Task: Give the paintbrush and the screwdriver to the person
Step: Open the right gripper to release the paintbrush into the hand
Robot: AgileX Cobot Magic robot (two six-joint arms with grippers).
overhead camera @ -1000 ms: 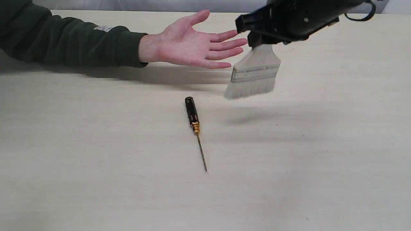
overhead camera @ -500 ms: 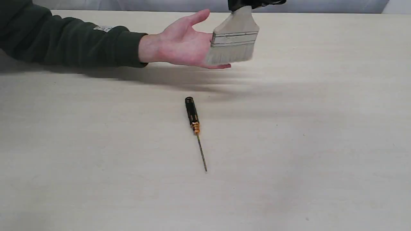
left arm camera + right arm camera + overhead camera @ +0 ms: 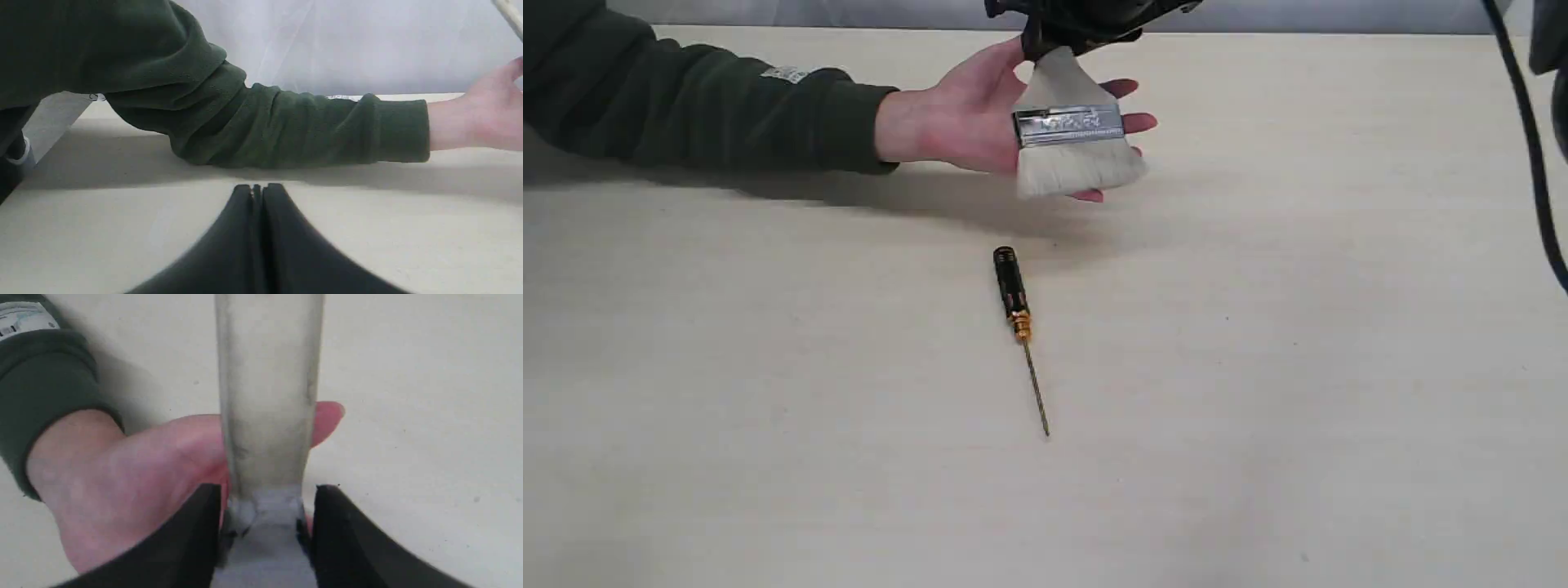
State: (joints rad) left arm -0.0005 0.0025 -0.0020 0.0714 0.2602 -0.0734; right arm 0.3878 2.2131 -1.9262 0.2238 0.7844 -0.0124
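Observation:
The person's open hand [image 3: 964,114] lies palm up at the back of the table, its dark green sleeve [image 3: 686,106] reaching in from the left. My right gripper [image 3: 1058,41] is shut on the pale handle of the paintbrush [image 3: 1070,126]. The brush hangs bristles down over the palm and fingers. In the right wrist view the paintbrush [image 3: 267,396] runs out between my two black fingers [image 3: 204,526], above the hand [image 3: 143,465]. The screwdriver [image 3: 1017,314] lies on the table in front of the hand, tip toward the near edge. My left gripper [image 3: 256,188] is shut and empty, well above the table near the sleeve [image 3: 286,126].
The pale wooden table [image 3: 1298,392] carries only the screwdriver. A black cable [image 3: 1535,147] hangs at the right edge of the exterior view. A white backdrop [image 3: 367,41] closes the far side of the table.
My right gripper has carried the paintbrush leftward, from beyond the fingertips to above the palm. The brush has turned so its silver band faces the exterior camera. The screwdriver has not moved.

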